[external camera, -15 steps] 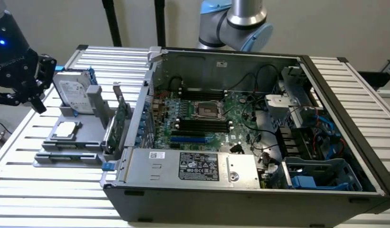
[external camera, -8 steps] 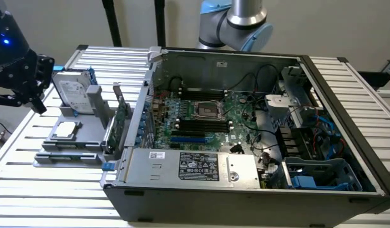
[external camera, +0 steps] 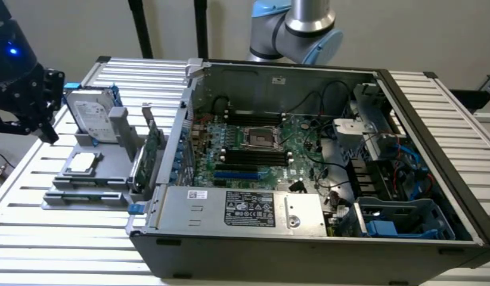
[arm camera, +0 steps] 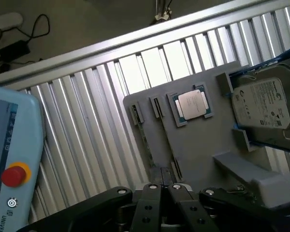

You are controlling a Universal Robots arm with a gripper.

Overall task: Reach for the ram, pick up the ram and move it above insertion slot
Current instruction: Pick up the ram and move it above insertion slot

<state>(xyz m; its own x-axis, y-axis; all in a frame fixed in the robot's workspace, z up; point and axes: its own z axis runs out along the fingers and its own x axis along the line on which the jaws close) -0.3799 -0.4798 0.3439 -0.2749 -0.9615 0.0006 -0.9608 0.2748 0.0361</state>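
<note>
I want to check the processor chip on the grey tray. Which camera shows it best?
The wrist view: the processor chip lies nearly face-on in its recess on the grey tray. The exterior view shows it at a slant, at that view's left, near the hard drive.

The arm (external camera: 297,27) stands at twelve o'clock in the exterior view. Its black wrist (external camera: 22,89) hangs at nine o'clock, pointing downward, jaws pressed together with tips touching.
</note>
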